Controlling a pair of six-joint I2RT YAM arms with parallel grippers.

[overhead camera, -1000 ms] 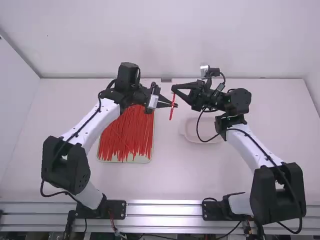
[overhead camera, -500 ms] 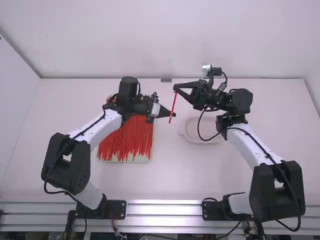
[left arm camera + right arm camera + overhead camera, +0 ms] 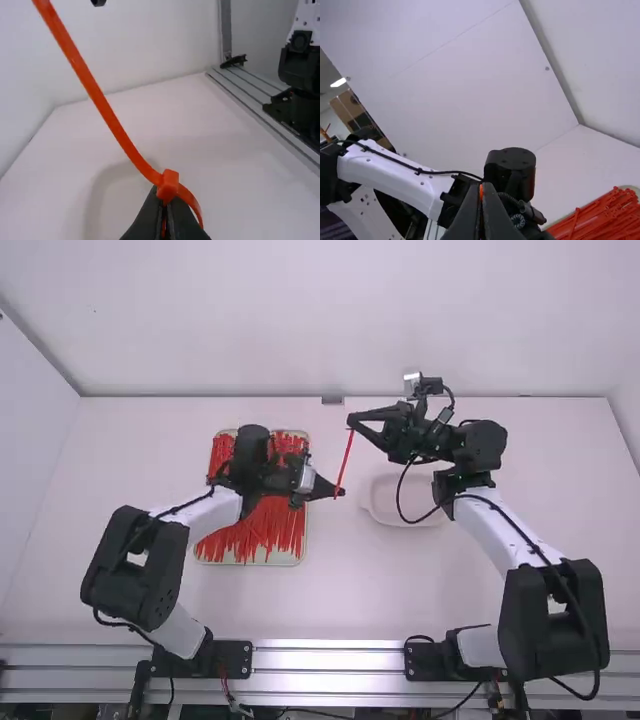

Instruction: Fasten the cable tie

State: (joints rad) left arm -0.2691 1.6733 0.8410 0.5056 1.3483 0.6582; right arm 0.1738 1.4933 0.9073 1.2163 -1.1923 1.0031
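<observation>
since a second ago the left gripper (image 3: 325, 491) has dropped and drawn back toward the arms' bases, from beside the right gripper (image 3: 352, 424) to a spot low over the table (image 3: 120, 440), just off the near right corner of the tray (image 3: 303, 542). the right gripper has hardly shifted. the red cable tie (image 3: 343, 460) between them, already a straight strap before, now runs out slightly longer.

the tie hangs in the air, off the table, slanting from the right gripper at its far upper end down to the left gripper at its near lower end. both sets of fingers are pinched tight on it. in the left wrist view the left fingers (image 3: 150, 222) are closed together just under the tie's square head (image 3: 168, 181), a small loop curls out beside the head, and the strap climbs away from it in a gentle curve. in the right wrist view the right fingers (image 3: 490, 210) are pressed together with a sliver of red caught between their tips.

the tray lies left of the middle of the table and holds a loose pile of red ties (image 3: 255, 525), partly covered by the left arm's wrist. a shallow white dish (image 3: 374, 502) lies on the table under the right arm, just right of the hanging tie and apart from it.
</observation>
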